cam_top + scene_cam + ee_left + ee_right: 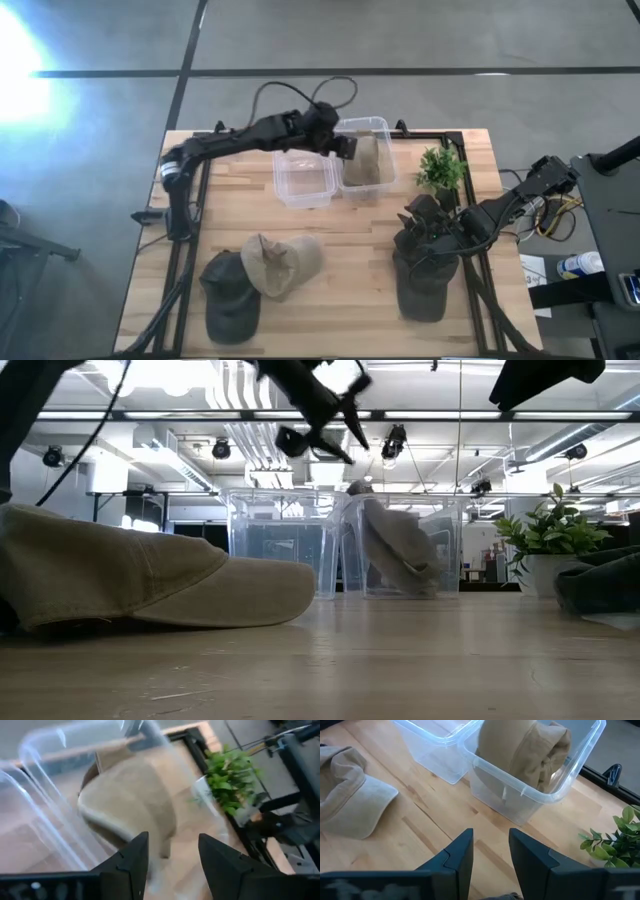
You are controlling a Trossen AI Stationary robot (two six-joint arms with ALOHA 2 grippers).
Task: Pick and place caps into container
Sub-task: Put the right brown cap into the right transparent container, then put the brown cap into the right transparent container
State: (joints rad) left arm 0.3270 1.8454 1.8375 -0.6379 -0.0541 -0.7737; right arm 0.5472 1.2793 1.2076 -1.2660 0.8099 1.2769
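A tan cap point(366, 160) sits crumpled inside the right clear container point(385, 128), leaning on its wall point(530, 750). My left gripper point(348, 147) point(335, 430) hangs open just above that container's rim, with the cap below its fingers point(172, 842); the low view shows it high over the containers. My right gripper point(425, 232) is open point(491, 837) and sits high over a dark cap point(425, 280) near the table's right edge. Tan cap fabric point(282, 262) and another dark cap point(230, 298) lie flat near the table's near-left corner. My right gripper stands directly over the dark cap's crown point(420, 250), pointing toward the containers. Its own body hides the fingertips in the high view, but it does not touch the cap.
A second clear container point(305, 180) stands empty beside the first, on its left. A small green plant in a white pot point(440, 170) stands by the right edge, just beyond my right gripper. Bare wood point(360, 270) lies between the cap groups.
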